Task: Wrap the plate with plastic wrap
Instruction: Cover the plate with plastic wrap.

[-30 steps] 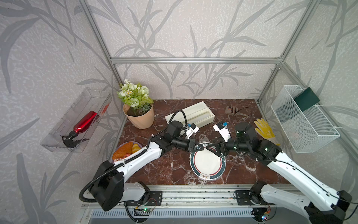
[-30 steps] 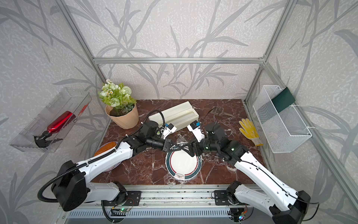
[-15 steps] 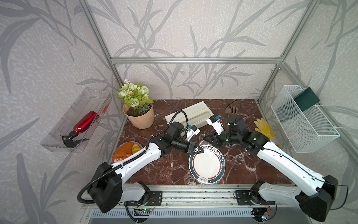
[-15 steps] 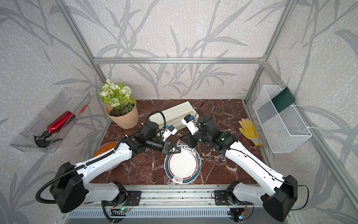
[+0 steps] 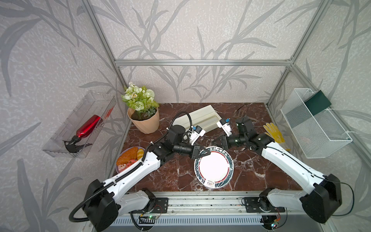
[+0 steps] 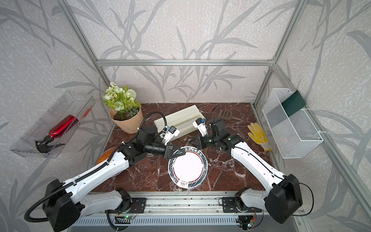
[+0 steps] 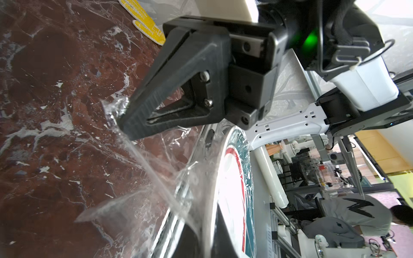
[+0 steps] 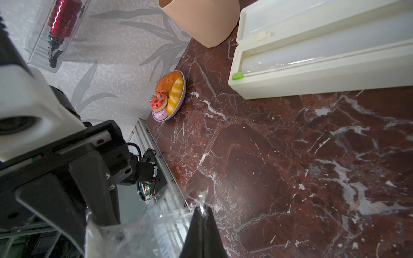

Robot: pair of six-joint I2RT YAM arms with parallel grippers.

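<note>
While the plate (image 5: 213, 167) is held up in the air over the front middle of the desk (image 5: 172, 176), we are finding the plastic wrap (image 7: 156, 178) already lying over its face. A loose, crumpled flap is hanging off the far rim above the marble.

The left fingers (image 5: 204, 152) are pinching the plate's far-left rim, apparently with film caught under them. The right fingers (image 8: 202, 212) are pressed together and are nipping a small tuft of the wrap just beyond the far rim. In the left wrist view the film is running taut from that tip down to the plate.

We are judging the wrap to be very light, limp and clingy. It is likely to stretch or tear under a sharp pull and to slip out of a shallow pinch. We are advising a deeper hold on the loose edge outside the rim, not on the sheet stretched across the face. We are judging the plate to be stiff, glossy and breakable, so its rim is the sensible place to steady it.

The cream box (image 5: 200, 118) is lying behind, apart from the plate.
</note>
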